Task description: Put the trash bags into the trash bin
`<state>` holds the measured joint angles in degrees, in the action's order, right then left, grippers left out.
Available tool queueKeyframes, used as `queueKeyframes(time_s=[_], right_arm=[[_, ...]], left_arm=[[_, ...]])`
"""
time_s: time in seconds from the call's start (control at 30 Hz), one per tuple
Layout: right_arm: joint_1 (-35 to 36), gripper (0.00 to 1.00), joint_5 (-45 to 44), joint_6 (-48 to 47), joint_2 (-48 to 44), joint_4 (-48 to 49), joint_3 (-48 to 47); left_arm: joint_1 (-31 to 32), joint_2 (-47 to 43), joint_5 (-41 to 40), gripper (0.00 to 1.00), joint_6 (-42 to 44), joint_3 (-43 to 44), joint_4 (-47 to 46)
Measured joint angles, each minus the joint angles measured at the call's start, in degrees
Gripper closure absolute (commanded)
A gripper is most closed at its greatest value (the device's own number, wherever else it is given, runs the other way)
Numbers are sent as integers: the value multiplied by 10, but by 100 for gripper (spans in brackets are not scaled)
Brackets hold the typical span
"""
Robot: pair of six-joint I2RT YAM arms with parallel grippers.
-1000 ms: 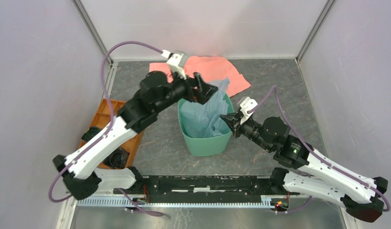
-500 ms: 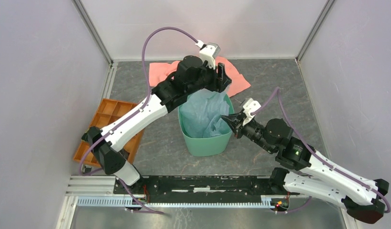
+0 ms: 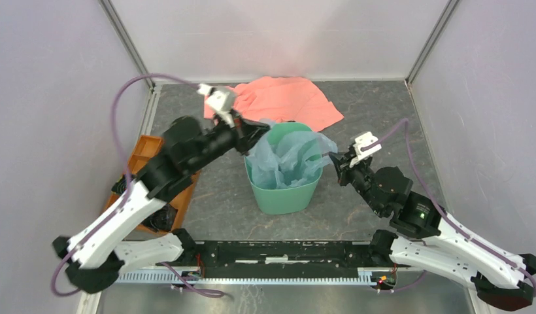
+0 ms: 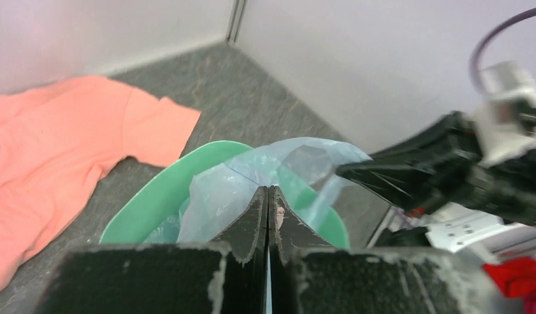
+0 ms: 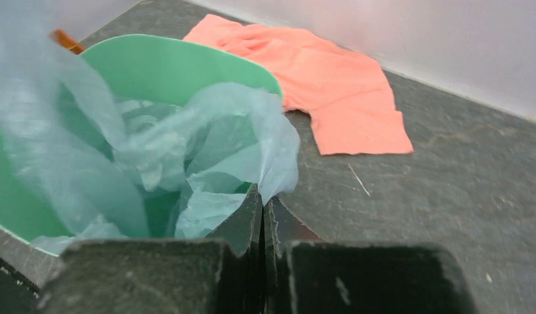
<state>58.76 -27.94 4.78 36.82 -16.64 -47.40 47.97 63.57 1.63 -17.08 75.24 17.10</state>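
The green trash bin stands mid-table with the pale blue trash bag bunched inside it. One flap of the bag hangs over the right rim. My left gripper is at the bin's upper left rim. In the left wrist view its jaws are shut, tips against the bag, with a pale sliver of film between them. My right gripper hangs just outside the right rim. It is shut on the edge of the bag, beside the bin.
A salmon-pink cloth lies flat behind the bin near the back wall. An orange compartmented tray sits at the left, partly under my left arm. Walls enclose the table on three sides.
My left arm swung from behind the bin to its left rim, and its jaws went from open to shut. My right gripper drew right, pulling the bag's edge over the rim.
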Motion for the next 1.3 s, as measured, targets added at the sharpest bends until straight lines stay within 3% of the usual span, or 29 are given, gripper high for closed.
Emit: queueKeyframes(time_s=[0.23, 0.43, 0.7, 1.0, 1.13, 1.3], right_arm=[[0, 98, -73, 39, -47, -24, 2], [0, 96, -78, 64, -53, -28, 5], [0, 93, -60, 101, -46, -70, 5], [0, 91, -145, 120, -49, -170, 6], [0, 89, -171, 127, -77, -139, 63], [0, 89, -125, 154, -123, -24, 198]], left_arm=[[0, -233, 6, 98, -57, -172, -60], [0, -326, -24, 98, -106, -271, -20], [0, -398, -123, 98, -143, -271, 70], [0, -460, -197, 98, -236, -344, 165], [0, -471, -201, 98, -273, -387, 179], [0, -451, -176, 98, -298, -455, 119]])
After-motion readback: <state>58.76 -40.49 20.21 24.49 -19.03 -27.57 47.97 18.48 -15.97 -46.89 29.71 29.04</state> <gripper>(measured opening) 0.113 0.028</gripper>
